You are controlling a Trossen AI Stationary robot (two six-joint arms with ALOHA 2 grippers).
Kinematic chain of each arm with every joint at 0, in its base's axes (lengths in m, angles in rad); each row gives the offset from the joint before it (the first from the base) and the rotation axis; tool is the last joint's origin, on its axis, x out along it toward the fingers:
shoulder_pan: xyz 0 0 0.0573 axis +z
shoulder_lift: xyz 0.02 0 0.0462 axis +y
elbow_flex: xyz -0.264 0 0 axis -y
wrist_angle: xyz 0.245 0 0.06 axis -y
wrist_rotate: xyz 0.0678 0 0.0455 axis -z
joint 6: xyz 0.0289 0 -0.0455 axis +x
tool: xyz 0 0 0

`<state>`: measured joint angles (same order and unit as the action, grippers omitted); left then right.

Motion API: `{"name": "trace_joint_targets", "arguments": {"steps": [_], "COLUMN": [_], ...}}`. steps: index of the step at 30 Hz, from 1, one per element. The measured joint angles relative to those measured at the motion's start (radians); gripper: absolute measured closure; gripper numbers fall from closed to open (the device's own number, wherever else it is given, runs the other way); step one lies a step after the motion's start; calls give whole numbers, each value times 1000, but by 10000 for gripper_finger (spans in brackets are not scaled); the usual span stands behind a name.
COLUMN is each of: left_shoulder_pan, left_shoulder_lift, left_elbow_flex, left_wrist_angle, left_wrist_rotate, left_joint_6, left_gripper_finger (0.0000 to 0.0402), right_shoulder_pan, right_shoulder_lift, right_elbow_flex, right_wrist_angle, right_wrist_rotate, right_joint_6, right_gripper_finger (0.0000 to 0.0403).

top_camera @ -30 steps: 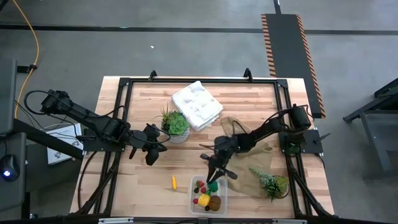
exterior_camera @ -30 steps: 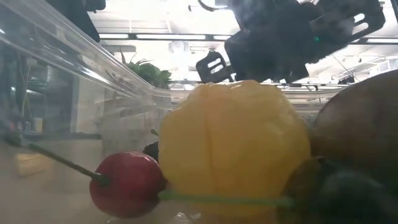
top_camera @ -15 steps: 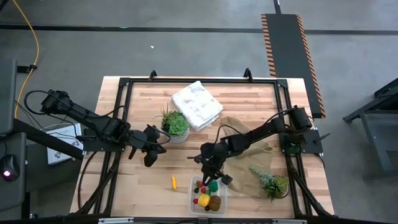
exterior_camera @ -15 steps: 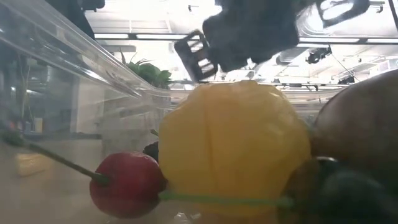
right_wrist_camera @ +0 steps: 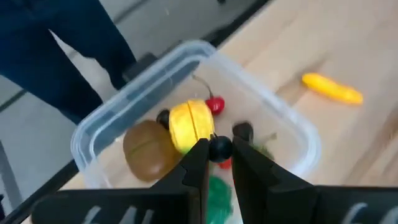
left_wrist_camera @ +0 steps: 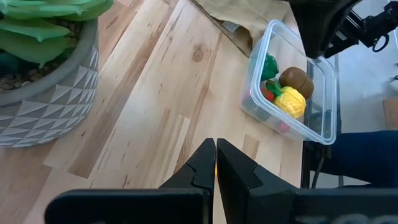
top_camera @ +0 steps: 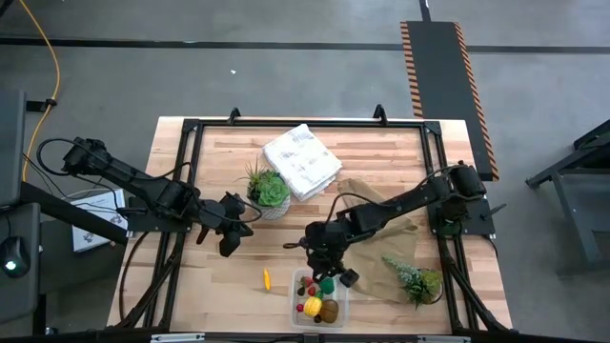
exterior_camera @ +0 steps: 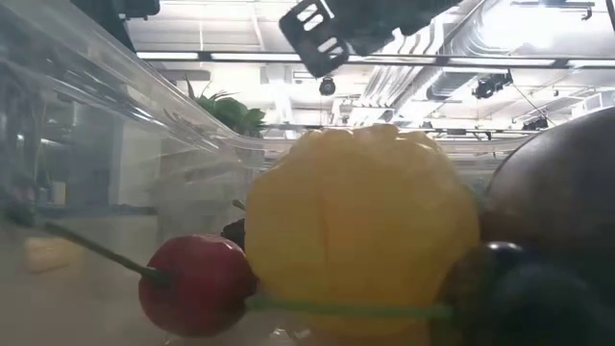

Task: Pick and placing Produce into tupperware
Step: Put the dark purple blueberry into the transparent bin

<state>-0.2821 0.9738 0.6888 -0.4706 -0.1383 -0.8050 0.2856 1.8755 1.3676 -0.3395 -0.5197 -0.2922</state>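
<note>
- The right gripper point(right_wrist_camera: 216, 163) hangs just above the clear plastic box point(top_camera: 319, 297), at the edge of the box that faces the middle of the table.
- Its 2 fingers point(right_wrist_camera: 194, 165) are nearly closed and pinch a small dark berry point(right_wrist_camera: 219, 148) between their tips.
- The box sits at the near edge of the wooden table point(top_camera: 229, 276), a little right of the middle.
- Inside the box lie a yellow lemon point(right_wrist_camera: 191, 124), a brown kiwi ball point(right_wrist_camera: 148, 148), a red berry point(right_wrist_camera: 214, 106) on a thin stem, a green broccoli piece point(right_wrist_camera: 219, 194) and another dark piece point(right_wrist_camera: 243, 131).
- In the low view the lemon point(exterior_camera: 363, 231) fills the middle, the red berry point(exterior_camera: 197, 284) lies beside it, and the brown ball point(exterior_camera: 557, 192) is on the other side.
- A small yellow toy banana point(top_camera: 267, 278) lies on the bare wood, near the box on its left side and not touching it.
- The left gripper point(left_wrist_camera: 215, 163) waits over the left part of the table, near a potted green plant point(top_camera: 267, 193), with its fingers pressed together and nothing between them.
- A folded white cloth point(top_camera: 301, 160) lies at the far side of the table, just beside the potted plant.
- A crumpled brown paper bag point(top_camera: 381, 272) lies on the right part of the table, under the right arm, and a 2nd green plant point(top_camera: 417, 281) stands at its near end.
</note>
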Motion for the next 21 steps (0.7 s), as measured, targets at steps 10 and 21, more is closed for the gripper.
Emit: {"name": "trace_joint_targets", "arguments": {"steps": [10, 21], "left_shoulder_pan": [0, 0], "left_shoulder_lift": [0, 0], "left_elbow_flex": [0, 0], "left_wrist_angle": [-3, -3], "left_wrist_rotate": [-1, -4], "left_joint_6": [-3, -1], "left_gripper_finger": [396, 396], "right_shoulder_pan": [76, 116], "right_shoulder_lift": [-1, 3], "right_elbow_flex": [165, 202], "right_wrist_angle": [-255, -346], "right_wrist_rotate": [183, 355], "right_joint_6": [62, 203], "right_gripper_finger": [362, 362]}}
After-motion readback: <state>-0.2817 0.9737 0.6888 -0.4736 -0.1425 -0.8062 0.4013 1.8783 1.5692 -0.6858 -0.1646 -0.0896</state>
